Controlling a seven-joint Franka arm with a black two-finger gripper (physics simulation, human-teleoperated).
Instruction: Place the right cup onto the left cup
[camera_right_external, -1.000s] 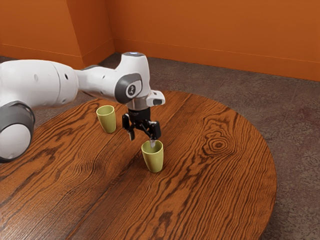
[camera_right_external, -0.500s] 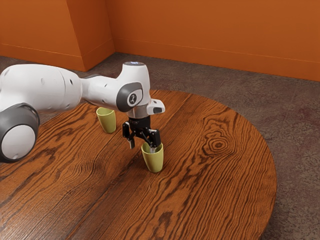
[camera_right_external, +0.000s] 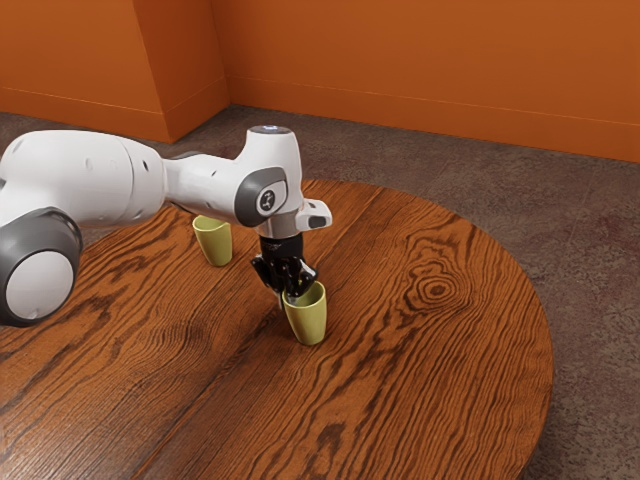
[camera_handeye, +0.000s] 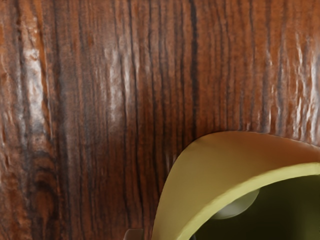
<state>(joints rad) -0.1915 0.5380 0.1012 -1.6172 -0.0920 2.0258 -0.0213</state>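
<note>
Orange walls (camera_right_external: 430, 70) and a dark floor (camera_right_external: 590, 260) lie well beyond the right cup, and I see no hindrance from them. The wooden counter (camera_right_external: 430, 380) bears the right cup, which stands upright and apart from its mate. The white arm (camera_right_external: 90, 185) reaches in from the exterior view's left toward the right cup, hardly shifted over the last half second. The left cup (camera_right_external: 213, 243) is upright too, behind the right cup and toward the exterior view's left, partly hidden by the arm. The right cup (camera_right_external: 311, 320) has kept its place under the hand. The real change is in the fingers (camera_right_external: 282, 299): they stood wide apart, and now they have drawn together, one inside the right cup and one outside, clamped on its wall on the side facing the arm. That looks like the grasp made, with lifting and stacking left to do. What stands in the way is the left cup's own rim, so the right cup should rise well above it before crossing. Held by one side, it may tilt or swing, and would need levelling before being lowered in.
</note>
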